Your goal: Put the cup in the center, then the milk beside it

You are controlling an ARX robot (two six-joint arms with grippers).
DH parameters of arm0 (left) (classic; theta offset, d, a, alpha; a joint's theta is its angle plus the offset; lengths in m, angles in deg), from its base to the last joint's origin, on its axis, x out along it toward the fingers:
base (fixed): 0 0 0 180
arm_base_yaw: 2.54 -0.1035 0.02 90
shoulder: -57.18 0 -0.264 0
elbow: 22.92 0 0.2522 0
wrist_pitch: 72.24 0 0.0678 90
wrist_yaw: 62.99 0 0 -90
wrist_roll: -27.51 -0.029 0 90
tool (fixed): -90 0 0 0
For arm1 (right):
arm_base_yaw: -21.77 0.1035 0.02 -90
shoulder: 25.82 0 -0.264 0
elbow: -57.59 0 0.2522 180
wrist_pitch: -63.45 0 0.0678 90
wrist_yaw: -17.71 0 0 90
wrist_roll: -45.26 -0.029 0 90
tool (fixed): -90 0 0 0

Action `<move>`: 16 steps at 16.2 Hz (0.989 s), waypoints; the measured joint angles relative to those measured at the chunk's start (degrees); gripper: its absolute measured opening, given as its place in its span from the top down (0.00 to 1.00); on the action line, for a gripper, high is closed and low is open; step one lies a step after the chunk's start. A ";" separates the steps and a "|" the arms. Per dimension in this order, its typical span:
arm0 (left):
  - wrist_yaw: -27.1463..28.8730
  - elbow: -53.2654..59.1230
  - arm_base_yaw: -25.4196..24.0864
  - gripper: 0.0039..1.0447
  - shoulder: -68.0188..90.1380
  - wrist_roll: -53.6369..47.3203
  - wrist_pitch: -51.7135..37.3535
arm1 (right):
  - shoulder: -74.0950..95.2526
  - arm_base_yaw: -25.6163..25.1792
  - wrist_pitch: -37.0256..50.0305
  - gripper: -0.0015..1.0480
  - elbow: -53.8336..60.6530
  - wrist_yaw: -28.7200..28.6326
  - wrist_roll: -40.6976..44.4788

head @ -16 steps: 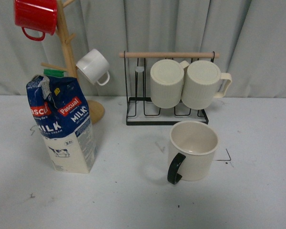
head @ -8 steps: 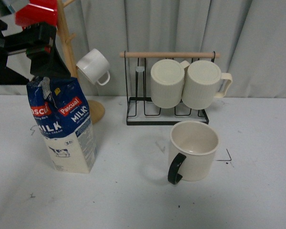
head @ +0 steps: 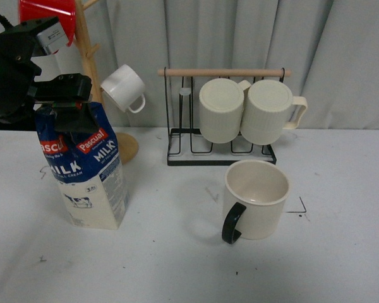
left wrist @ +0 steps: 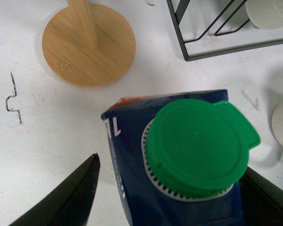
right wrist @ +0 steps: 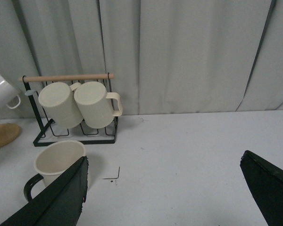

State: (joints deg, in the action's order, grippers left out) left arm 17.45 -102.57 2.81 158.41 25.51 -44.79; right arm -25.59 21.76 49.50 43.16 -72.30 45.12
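The milk (head: 88, 173) stands upright at the table's left; blue top, cream bottom, green cap (left wrist: 198, 146) seen from above in the left wrist view. My left gripper (head: 66, 107) is open right over the carton's top, one finger (left wrist: 68, 197) on each side of it, not touching. The cup (head: 256, 199) stands upright near the table's middle, black handle toward me; it shows in the right wrist view (right wrist: 56, 162) too. My right gripper (right wrist: 165, 193) is open and empty, out of the front view, over bare table to the right of the cup.
A wooden mug tree (head: 88, 57) behind the carton holds a red mug (head: 47, 19) and a small white mug (head: 125, 88). A black wire rack (head: 221, 148) with two ribbed cream mugs (head: 243, 110) stands behind the cup. A curtain closes the back.
My left arm has come into the front view from the left and moved down over the milk carton's top. The carton and cup have not moved.
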 joint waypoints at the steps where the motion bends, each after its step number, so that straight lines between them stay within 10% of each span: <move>1: 0.17 -0.28 0.20 0.34 0.20 0.02 -0.13 | 0.00 0.00 -0.02 0.06 0.00 0.00 0.00; 7: 2.14 -1.25 1.40 0.86 0.33 1.01 0.48 | 0.00 0.00 -0.02 0.06 0.00 0.00 0.00; 16: 3.69 -8.33 10.88 0.95 0.31 6.12 4.17 | 0.00 0.00 -0.02 0.06 0.00 0.00 0.00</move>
State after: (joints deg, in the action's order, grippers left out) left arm 21.15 -110.90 13.69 158.71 31.63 -40.61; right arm -25.59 21.76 49.48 43.16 -72.30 45.12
